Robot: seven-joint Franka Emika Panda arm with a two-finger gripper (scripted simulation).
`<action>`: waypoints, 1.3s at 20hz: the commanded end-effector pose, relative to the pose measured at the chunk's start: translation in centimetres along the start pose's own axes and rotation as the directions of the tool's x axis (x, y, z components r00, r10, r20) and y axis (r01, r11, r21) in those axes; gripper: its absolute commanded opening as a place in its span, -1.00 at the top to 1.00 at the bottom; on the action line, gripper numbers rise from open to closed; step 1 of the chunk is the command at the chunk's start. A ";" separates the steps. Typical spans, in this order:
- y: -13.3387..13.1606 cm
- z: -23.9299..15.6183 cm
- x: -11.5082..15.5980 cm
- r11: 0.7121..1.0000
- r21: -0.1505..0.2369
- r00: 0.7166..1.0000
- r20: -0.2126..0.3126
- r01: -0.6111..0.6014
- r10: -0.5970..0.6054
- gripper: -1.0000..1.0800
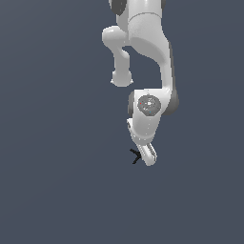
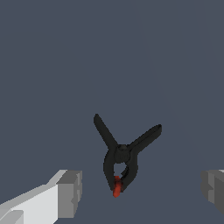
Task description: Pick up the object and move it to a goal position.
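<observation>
The object (image 2: 121, 155) is a small black clamp with two splayed prongs and a red tip, lying on the flat grey ground. In the wrist view it sits between my two grey fingertips (image 2: 70, 192), which stand wide apart, touching neither. My gripper (image 2: 142, 190) is open and holds nothing. In the exterior view the object (image 1: 135, 156) shows as a tiny black shape just to the exterior view's left of my gripper (image 1: 148, 156), whose white hand points down at the ground.
The white arm (image 1: 143, 43) reaches down from the upper edge of the exterior view. Plain dark grey ground (image 1: 57, 181) lies all around.
</observation>
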State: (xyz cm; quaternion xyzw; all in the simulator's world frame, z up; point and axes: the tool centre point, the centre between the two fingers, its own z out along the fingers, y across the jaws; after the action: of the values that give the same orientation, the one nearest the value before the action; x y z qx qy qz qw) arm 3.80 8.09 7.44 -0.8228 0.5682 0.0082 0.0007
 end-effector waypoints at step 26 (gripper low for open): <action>-0.8 4.7 -0.3 0.984 0.010 0.984 -0.012 -0.176 0.176 -0.92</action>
State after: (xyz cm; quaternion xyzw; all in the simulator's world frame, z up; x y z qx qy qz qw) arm 4.41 8.73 3.59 -0.7699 0.6382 0.0000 0.0003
